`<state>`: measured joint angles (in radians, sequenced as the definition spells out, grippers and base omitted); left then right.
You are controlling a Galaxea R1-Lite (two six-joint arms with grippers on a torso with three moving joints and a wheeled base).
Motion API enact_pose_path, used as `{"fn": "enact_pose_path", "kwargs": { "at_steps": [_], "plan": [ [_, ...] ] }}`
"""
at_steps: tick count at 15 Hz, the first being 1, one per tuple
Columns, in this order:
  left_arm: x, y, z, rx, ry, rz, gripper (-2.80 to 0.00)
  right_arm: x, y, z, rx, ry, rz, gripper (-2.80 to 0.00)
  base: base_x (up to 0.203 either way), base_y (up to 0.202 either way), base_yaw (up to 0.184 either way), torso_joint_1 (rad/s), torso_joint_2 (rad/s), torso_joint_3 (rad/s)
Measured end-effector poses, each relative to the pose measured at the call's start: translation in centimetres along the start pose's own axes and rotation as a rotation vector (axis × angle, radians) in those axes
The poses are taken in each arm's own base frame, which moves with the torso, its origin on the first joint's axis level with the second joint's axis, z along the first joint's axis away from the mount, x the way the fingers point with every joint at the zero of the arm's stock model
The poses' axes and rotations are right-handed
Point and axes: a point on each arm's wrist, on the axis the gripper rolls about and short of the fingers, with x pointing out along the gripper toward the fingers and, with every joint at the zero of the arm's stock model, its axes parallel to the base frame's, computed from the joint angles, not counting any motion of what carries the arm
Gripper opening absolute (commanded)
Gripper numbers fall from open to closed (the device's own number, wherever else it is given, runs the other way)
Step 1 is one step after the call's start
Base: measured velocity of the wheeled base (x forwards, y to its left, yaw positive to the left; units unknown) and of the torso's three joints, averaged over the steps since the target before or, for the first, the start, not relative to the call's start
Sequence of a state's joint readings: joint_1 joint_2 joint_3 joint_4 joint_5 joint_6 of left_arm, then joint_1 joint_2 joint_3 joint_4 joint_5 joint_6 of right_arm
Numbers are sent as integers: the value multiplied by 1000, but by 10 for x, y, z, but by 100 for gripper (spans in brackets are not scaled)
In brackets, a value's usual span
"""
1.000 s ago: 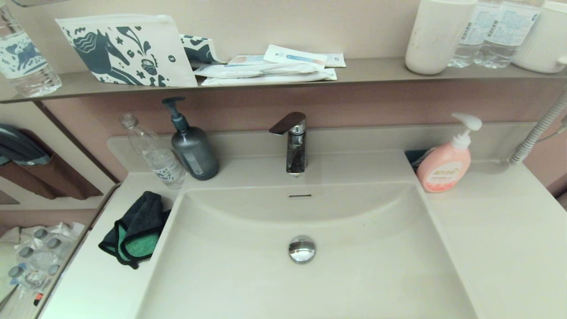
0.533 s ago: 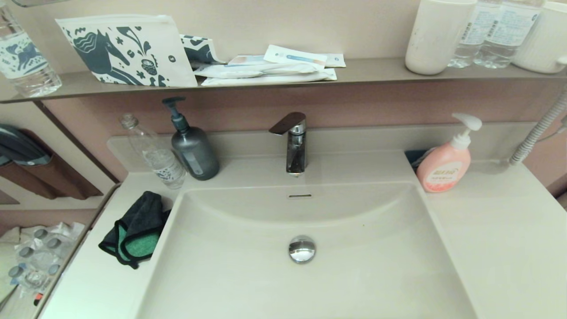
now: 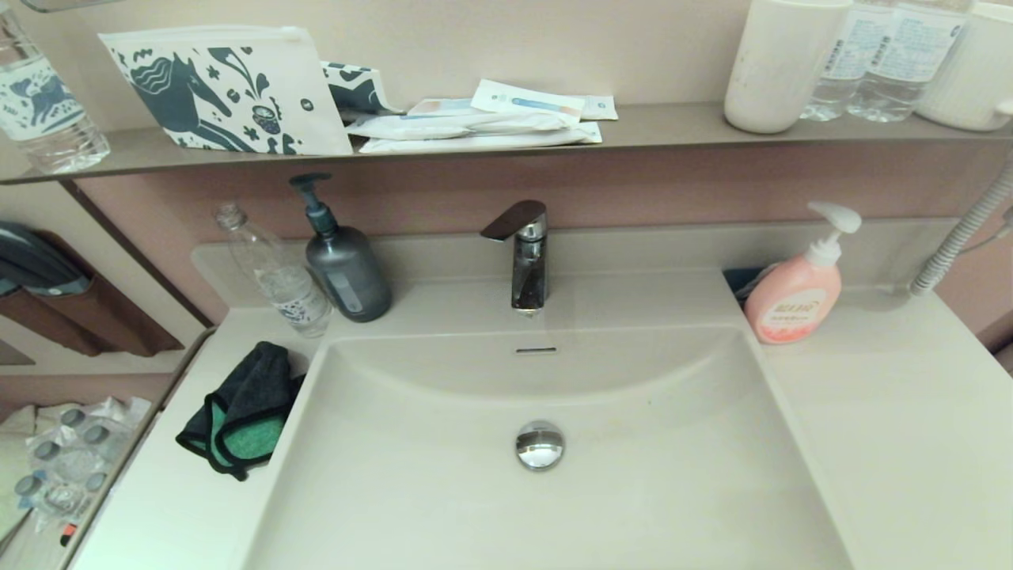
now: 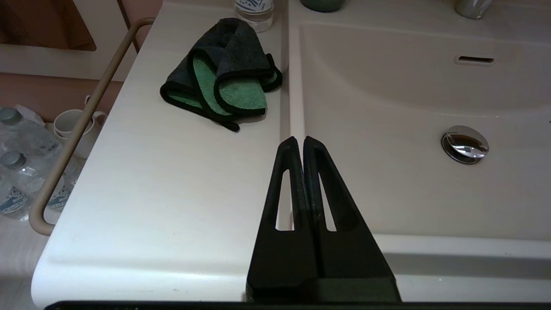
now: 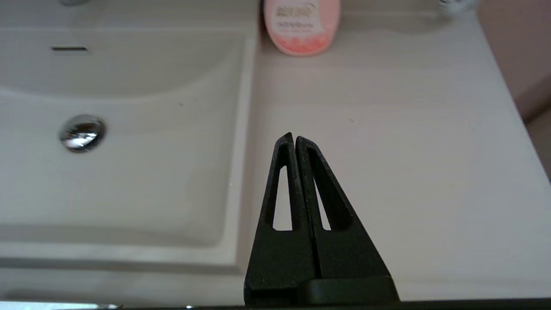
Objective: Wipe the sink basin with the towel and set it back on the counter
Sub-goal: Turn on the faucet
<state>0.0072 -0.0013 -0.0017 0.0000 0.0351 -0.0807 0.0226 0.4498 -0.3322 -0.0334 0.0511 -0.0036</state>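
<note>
The folded dark towel (image 3: 241,416) (image 4: 221,75) with its green inner face lies on the counter (image 3: 182,507) (image 4: 172,172) just left of the sink basin (image 3: 443,491) (image 4: 387,99). The basin has a chrome drain plug (image 3: 540,445) (image 4: 465,144) and a slit overflow hole (image 3: 536,350). Neither arm shows in the head view. My left gripper (image 4: 300,140) is shut and empty, held over the basin's left rim at the front, short of the towel. My right gripper (image 5: 293,137) is shut and empty over the counter (image 5: 387,150) right of the basin (image 5: 129,129).
A tap (image 3: 524,253) stands behind the basin. A clear bottle (image 3: 273,273) and a dark pump bottle (image 3: 342,261) stand just behind the towel. A pink soap dispenser (image 3: 795,293) stands at the back right. A rail (image 4: 77,133) runs along the counter's left edge.
</note>
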Motion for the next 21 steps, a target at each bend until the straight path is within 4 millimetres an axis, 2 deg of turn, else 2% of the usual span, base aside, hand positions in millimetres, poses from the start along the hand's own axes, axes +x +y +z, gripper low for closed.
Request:
{"fn": "enact_pose_path", "kwargs": {
  "at_steps": [4,6,8,10,14,17,21],
  "plan": [
    [0,0,0,0,0,0,-280,56,3,36,17,50,117,-280,0,0,0,0,0,0],
    [0,0,0,0,0,0,-280,91,15,47,32,58,193,-280,0,0,0,0,0,0],
    [0,0,0,0,0,-1,-280,124,47,52,34,60,277,-280,0,0,0,0,0,0],
    [0,0,0,0,0,0,-280,152,92,58,31,43,329,-280,0,0,0,0,0,0],
    [0,0,0,0,0,0,-280,191,179,76,30,-39,340,-280,0,0,0,0,0,0],
    [0,0,0,0,0,0,-280,214,219,65,-8,-84,329,-280,0,0,0,0,0,0],
    [0,0,0,0,0,0,-280,240,250,49,-26,-174,328,-280,0,0,0,0,0,0]
  ]
}}
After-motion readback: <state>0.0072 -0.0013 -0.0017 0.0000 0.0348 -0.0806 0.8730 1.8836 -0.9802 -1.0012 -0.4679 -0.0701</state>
